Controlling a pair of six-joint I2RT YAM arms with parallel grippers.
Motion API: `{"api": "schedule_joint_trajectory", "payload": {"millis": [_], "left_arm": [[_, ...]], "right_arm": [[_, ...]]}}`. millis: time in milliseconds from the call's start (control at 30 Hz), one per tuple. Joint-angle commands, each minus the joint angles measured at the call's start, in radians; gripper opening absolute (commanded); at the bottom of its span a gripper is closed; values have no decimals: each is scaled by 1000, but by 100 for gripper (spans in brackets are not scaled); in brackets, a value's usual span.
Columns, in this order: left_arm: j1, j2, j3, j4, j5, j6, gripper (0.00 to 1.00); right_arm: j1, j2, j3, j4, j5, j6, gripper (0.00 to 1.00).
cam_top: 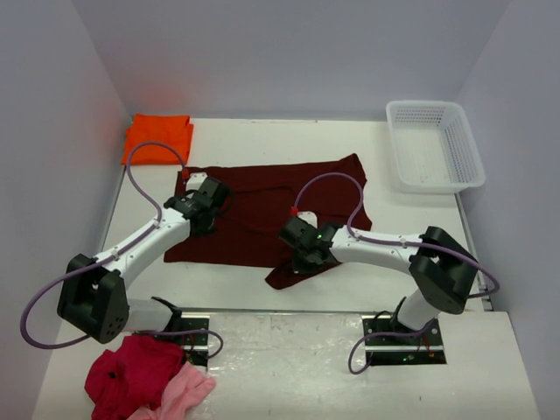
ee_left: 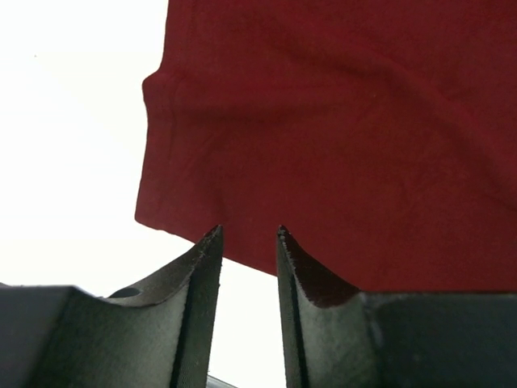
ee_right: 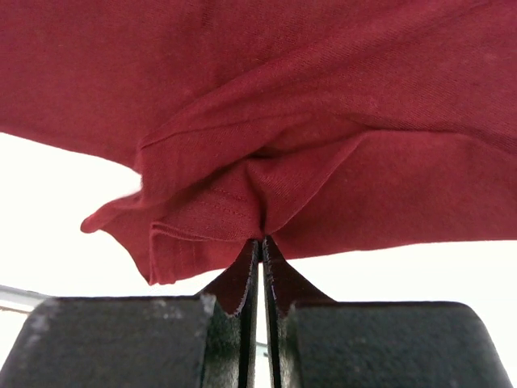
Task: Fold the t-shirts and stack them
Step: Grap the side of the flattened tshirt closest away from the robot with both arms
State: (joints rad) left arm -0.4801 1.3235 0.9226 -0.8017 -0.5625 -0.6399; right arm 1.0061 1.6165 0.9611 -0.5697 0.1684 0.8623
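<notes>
The dark maroon t-shirt (cam_top: 271,206) lies spread on the white table (cam_top: 289,140), with a bunched flap at its near edge. My right gripper (cam_top: 300,245) is shut on a pinch of that near edge; in the right wrist view the cloth (ee_right: 323,81) gathers into folds at the closed tips (ee_right: 262,239). My left gripper (cam_top: 206,198) is over the shirt's left part. In the left wrist view its jaws (ee_left: 249,233) stand open, tips at the hem of the cloth (ee_left: 339,121), bare table between them. The orange t-shirt (cam_top: 157,137) lies folded at the back left corner.
A white plastic basket (cam_top: 435,144) stands at the back right. A crimson garment (cam_top: 131,372) and a light pink one (cam_top: 185,392) lie heaped at the near left, beside the left arm's base. Walls close in the table on three sides.
</notes>
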Motion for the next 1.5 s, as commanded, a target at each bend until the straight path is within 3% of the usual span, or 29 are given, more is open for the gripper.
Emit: {"api": "schedule_joint_trajectory", "payload": {"millis": [0, 33, 133, 300, 467, 600, 767, 1067, 1167, 1300, 1467], "left_arm": [[-5, 8, -2, -17, -59, -27, 36], [-5, 16, 5, -28, -88, -36, 39], [0, 45, 51, -76, -129, -66, 60], [61, 97, 110, -160, -86, -92, 67], [107, 91, 165, -255, -152, -121, 69], [144, 91, 182, -293, -186, -124, 80], [158, 85, 147, -291, -191, -124, 80], [204, 91, 104, -208, -31, -87, 81], [250, 92, 104, -197, 57, -64, 79], [308, 106, 101, -195, 84, -50, 87], [411, 149, 47, -133, 222, -1, 84]], "right_arm": [[6, -82, 28, -29, 54, -14, 0], [6, -92, 25, -29, 56, -19, 0], [6, -133, 5, -4, 60, -37, 0], [8, -171, -42, 77, 14, -78, 0], [8, -178, -53, 117, 19, -109, 0], [11, -205, -55, 123, 40, -124, 0], [12, -230, -42, 107, 62, -138, 0], [17, -257, -42, 82, 66, -144, 0], [19, -270, -48, 83, 71, -151, 0], [19, -290, -65, 96, 62, -160, 0], [20, -328, -93, 120, 48, -177, 0]]}}
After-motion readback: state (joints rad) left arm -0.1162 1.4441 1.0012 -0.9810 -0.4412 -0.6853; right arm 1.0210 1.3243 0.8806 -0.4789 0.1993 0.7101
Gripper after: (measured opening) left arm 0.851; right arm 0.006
